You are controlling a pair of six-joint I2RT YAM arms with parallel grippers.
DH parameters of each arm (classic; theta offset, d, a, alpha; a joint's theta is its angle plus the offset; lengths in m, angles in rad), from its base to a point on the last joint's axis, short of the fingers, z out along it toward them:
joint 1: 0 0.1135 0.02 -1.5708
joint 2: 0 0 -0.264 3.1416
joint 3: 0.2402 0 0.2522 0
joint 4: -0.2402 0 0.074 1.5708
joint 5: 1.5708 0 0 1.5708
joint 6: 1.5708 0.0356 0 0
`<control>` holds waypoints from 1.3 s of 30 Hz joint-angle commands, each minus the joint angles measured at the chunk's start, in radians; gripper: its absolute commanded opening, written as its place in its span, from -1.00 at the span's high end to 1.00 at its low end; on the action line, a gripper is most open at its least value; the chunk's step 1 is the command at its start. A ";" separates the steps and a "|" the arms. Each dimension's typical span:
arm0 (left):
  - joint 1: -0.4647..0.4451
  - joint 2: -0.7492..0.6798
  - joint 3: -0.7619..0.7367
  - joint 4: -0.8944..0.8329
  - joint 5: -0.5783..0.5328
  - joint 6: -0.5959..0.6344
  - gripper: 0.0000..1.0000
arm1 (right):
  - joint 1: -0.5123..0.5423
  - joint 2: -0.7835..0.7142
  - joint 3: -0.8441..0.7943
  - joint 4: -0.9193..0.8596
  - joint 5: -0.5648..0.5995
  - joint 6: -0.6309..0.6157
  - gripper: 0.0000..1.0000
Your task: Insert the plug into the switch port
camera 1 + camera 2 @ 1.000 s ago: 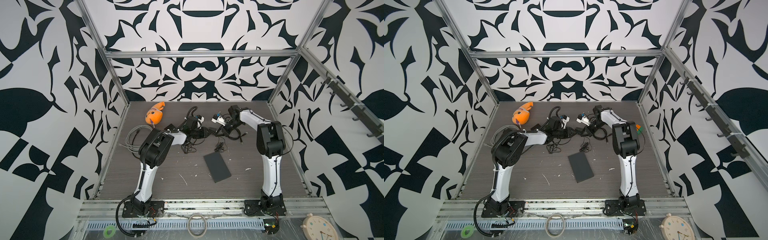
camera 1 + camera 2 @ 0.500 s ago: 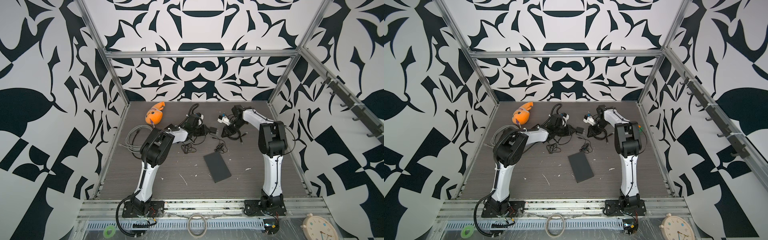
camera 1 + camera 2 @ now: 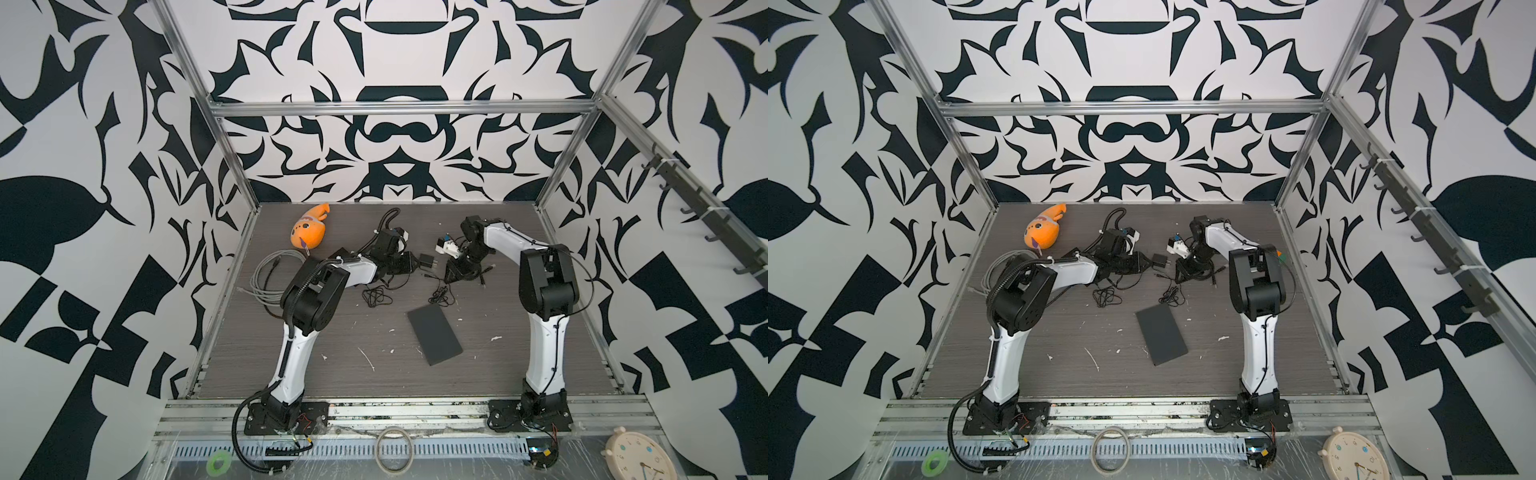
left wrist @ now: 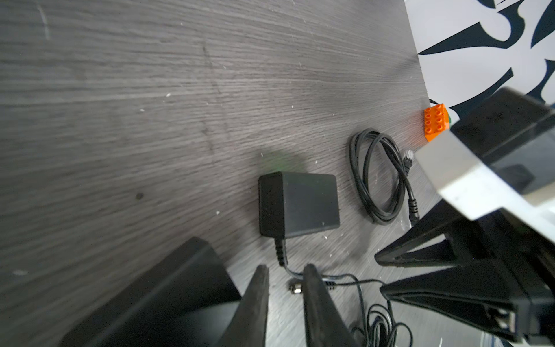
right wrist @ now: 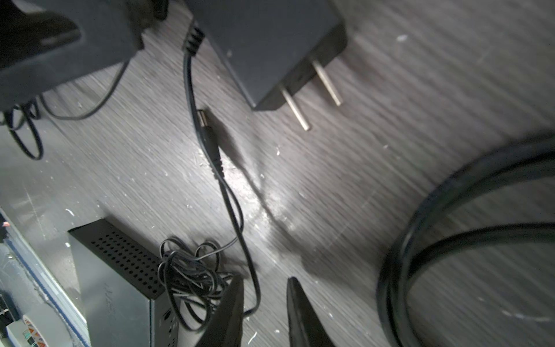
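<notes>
Left claw and right claw stand slightly parted, empty; the plug lies loose. A pinch landing on its tangled cord may yank it astray.

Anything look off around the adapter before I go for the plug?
Yes. The cord from the adapter is bunched in a tangle next to the switch, so it may snag when pulled. The plug lies loose on the table, not held.
</notes>
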 commanded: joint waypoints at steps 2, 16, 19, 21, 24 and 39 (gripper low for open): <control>-0.001 -0.045 -0.009 -0.013 -0.010 0.016 0.50 | 0.012 -0.011 -0.012 -0.002 0.042 0.020 0.62; -0.012 -0.181 0.020 -0.139 -0.035 0.063 0.45 | 0.007 -0.074 0.023 -0.037 0.061 0.015 1.00; -0.012 -0.203 0.020 -0.163 -0.033 0.071 0.43 | 0.000 -0.111 0.032 -0.042 0.087 0.028 1.00; -0.013 -0.212 0.016 -0.171 -0.033 0.076 0.42 | -0.003 -0.128 0.033 -0.037 0.103 0.039 1.00; -0.014 -0.222 0.010 -0.180 -0.039 0.078 0.42 | -0.004 -0.142 0.035 -0.031 0.121 0.052 1.00; -0.034 -0.198 0.031 -0.234 -0.027 0.095 0.28 | -0.009 -0.206 0.002 0.012 0.167 0.056 0.64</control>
